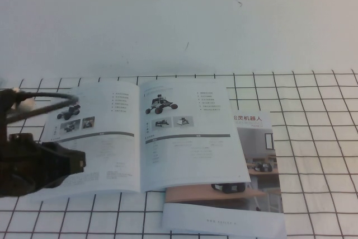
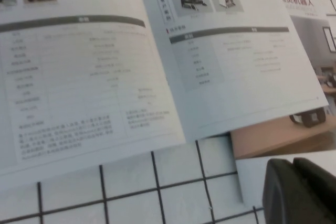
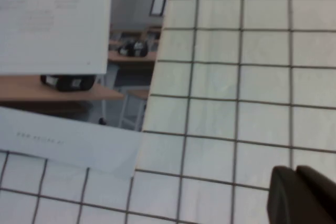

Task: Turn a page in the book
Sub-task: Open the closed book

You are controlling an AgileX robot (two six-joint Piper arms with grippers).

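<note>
The book (image 1: 140, 132) lies open and flat on the checked tablecloth, partly on top of a brochure. Its right page (image 1: 190, 132) shows a black wheeled rover above two small photos, and it also shows in the left wrist view (image 2: 236, 66). My left gripper (image 1: 75, 160) is shut and empty at the book's front left corner, over the left page's edge. In its own view (image 2: 293, 162) the fingers are pressed together. My right gripper (image 3: 295, 169) is shut and empty over bare tablecloth to the right of the brochure. It is out of the high view.
A brochure (image 1: 251, 183) with a Chinese title and room-photo cover lies under the book's right side, sticking out to the right and front. It also shows in the right wrist view (image 3: 79, 77). Gridded tablecloth (image 1: 313, 138) covers the table, with a white wall behind.
</note>
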